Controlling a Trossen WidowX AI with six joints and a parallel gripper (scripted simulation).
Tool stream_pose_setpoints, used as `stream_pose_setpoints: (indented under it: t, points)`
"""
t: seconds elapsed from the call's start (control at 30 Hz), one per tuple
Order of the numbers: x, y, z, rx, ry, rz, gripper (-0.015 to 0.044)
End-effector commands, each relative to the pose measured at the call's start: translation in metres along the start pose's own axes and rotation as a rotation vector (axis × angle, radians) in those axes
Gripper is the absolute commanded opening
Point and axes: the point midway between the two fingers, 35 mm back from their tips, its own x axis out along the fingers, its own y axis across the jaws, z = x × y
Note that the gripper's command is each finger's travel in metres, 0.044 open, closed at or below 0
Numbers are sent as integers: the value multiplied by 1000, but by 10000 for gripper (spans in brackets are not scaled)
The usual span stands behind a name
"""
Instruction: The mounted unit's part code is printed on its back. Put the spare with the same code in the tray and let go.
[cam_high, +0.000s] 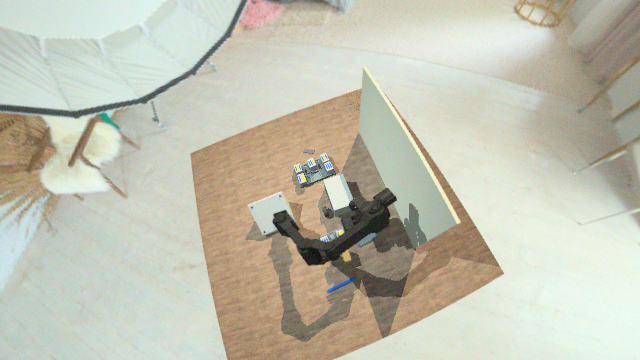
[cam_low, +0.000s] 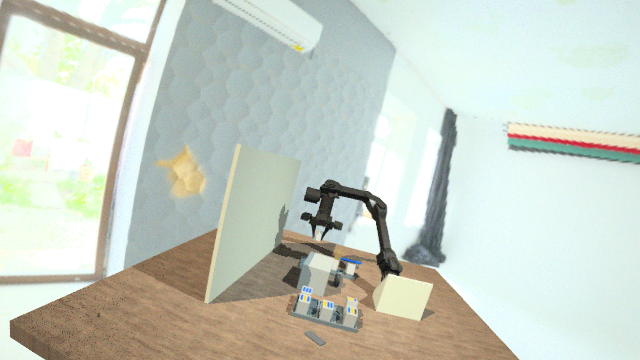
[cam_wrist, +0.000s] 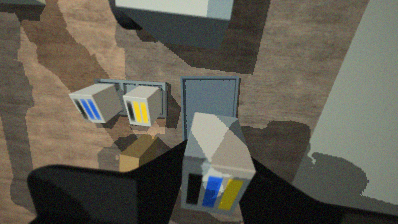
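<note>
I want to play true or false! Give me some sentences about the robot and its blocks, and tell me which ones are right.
1. The gripper is holding a striped block. True.
2. The held block's stripes are black, blue and yellow. True.
3. The blue stick is inside the tray. False: it lies on the table, outside the tray.
4. The tall board lies flat. False: it stands upright.
</note>
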Motion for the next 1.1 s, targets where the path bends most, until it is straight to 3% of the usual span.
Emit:
stream_pose_setpoints:
  t: [0.0, 1.07]
  points:
    - [3, 0, -2, -1, 4, -3, 0]
    - [27, -3, -1, 0, 1, -3, 0]
